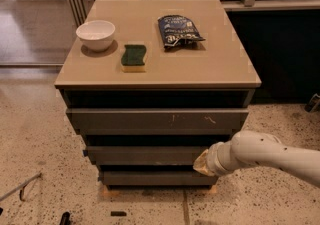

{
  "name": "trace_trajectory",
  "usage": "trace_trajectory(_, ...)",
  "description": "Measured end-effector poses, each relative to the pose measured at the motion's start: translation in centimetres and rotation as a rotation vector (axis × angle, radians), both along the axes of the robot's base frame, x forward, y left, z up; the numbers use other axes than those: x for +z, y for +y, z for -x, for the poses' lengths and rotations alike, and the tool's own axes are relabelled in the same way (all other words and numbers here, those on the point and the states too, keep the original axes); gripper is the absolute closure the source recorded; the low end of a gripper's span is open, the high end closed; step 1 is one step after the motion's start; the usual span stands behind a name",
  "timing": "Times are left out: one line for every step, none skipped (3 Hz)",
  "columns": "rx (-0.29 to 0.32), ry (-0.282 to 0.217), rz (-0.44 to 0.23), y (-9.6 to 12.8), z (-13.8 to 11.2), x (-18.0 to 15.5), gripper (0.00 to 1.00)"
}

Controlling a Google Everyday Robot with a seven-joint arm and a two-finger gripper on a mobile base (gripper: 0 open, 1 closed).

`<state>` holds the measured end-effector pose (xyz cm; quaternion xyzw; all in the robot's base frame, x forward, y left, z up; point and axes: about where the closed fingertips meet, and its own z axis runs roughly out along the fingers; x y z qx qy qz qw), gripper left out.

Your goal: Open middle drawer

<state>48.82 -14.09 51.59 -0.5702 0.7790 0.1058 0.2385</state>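
The middle drawer (pixel 145 155) is a plain dark grey handleless front, set between the scratched top front (pixel 150 119) and the shortest bottom front (pixel 150 178). All three fronts look closed. My gripper (pixel 201 164) comes in from the right on a white arm (pixel 265 155). It sits at the right end of the middle drawer, at the front's lower edge and just above the bottom front. The wrist covers that right end of the drawer.
On the tan cabinet top (pixel 215 66) are a white bowl (pixel 95 34), a green and yellow sponge (pixel 134 57) and a dark snack bag (pixel 178 31). The floor is speckled, with small items (pixel 20 186) at lower left. A dark counter (pixel 280 49) stands to the right.
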Motion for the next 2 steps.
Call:
trace_trajectory(0.022,0.004,-0.022,0.8,-0.5,-2.2,0.15)
trace_trajectory(0.035,0.0,-0.041,1.4,-1.2,-3.5,0.0)
